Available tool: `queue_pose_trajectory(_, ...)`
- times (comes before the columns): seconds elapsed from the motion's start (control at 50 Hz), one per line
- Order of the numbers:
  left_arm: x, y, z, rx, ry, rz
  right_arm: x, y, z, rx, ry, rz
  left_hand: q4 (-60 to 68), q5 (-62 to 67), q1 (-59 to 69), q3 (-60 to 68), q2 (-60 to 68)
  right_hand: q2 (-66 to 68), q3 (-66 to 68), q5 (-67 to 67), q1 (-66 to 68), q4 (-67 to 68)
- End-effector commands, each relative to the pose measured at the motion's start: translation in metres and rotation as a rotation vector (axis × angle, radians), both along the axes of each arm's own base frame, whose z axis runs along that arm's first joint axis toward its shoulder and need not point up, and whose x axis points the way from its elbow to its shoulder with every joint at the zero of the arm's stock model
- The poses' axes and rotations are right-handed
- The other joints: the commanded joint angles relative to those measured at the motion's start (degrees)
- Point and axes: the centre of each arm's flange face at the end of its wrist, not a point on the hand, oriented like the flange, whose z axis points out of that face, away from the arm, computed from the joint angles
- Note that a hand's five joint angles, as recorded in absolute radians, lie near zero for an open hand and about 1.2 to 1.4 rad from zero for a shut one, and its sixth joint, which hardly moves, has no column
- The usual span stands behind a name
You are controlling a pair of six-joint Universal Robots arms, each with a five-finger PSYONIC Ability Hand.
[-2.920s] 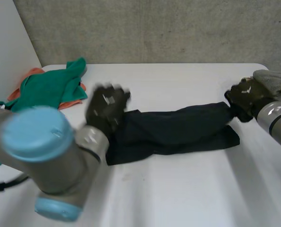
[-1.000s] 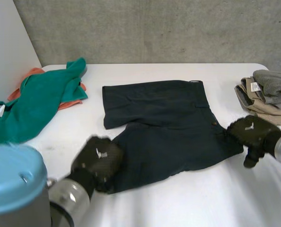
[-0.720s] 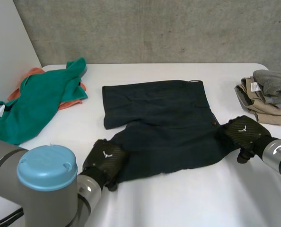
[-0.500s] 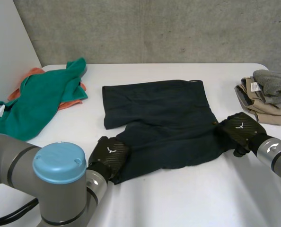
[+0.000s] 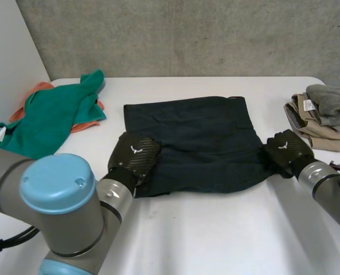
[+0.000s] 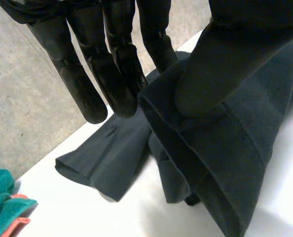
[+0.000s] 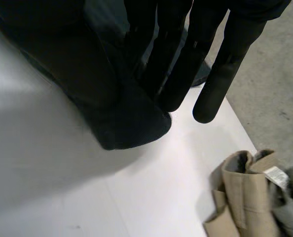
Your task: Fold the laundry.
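Lying in the middle of the table (image 5: 216, 240), the dark shorts (image 5: 193, 143) spread with their long axis running left to right, and both hands grip the near side. The left hand (image 5: 134, 156) is at the near-left corner; its wrist view shows a hemmed edge of cloth pinched between the thumb and the straight fingers. The right hand (image 5: 284, 150) is at the near-right corner, and its wrist view shows a bunched fold of the same cloth clamped between thumb and fingers in the same way.

The two hands sit about level with each other, one at each end of the near fold. The far edge of the shorts lies flat on the table beyond both hands, toward the wall. Judging from this, the fold in hand carries the near edge away from the robot to meet that far edge. For the fold to land square, both hands would likely have to travel the same way at the same pace.

A green cloth (image 5: 55, 114) lies well apart at the far left, and a pile of folded clothes (image 5: 324, 114) sits at the far right, near the right hand but not touching it.
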Motion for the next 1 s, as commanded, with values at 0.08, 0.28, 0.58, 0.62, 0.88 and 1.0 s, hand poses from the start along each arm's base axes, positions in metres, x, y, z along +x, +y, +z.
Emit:
queue_pose_trajectory(0.08, 0.036, 0.052, 0.065, 0.106, -0.095, -0.03, -0.03, 0.052, 0.079, 0.208, 0.065, -0.052, 11.5, 13.9, 14.1, 12.0, 11.6, 13.5, 12.1, 13.9, 17.6, 11.5)
queue_pose_trajectory(0.28, 0.058, 0.11, 0.064, 0.29, -0.277, -0.134, -0.05, 0.098, 0.101, 0.412, 0.174, 0.036, 11.5, 13.9, 14.1, 12.0, 11.6, 13.5, 12.1, 13.9, 17.6, 11.5)
queue_pose_trajectory(0.58, -0.02, -0.06, 0.045, -0.206, -0.059, 0.016, 0.004, -0.005, 0.074, 0.086, -0.024, -0.127, 11.5, 13.9, 14.1, 12.0, 11.6, 13.5, 12.1, 13.9, 17.6, 11.5)
queue_pose_trajectory(0.62, -0.035, -0.088, 0.039, -0.284, -0.057, 0.031, 0.006, -0.017, 0.07, 0.051, -0.01, -0.163, 11.5, 13.9, 14.1, 12.0, 11.6, 13.5, 12.1, 13.9, 17.6, 11.5)
queue_pose_trajectory(0.88, -0.072, -0.184, -0.022, -0.412, -0.038, 0.032, 0.049, -0.103, 0.016, -0.314, -0.061, -0.189, 11.5, 13.9, 14.1, 12.0, 11.6, -4.3, -5.7, -3.9, -0.1, -6.3)
queue_pose_trajectory(1.0, -0.089, -0.176, -0.022, -0.437, 0.001, -0.02, 0.056, -0.107, 0.017, -0.358, -0.035, -0.253, -58.5, -56.1, -55.9, -58.0, -58.4, -56.5, -57.9, -56.1, -52.4, -58.5)
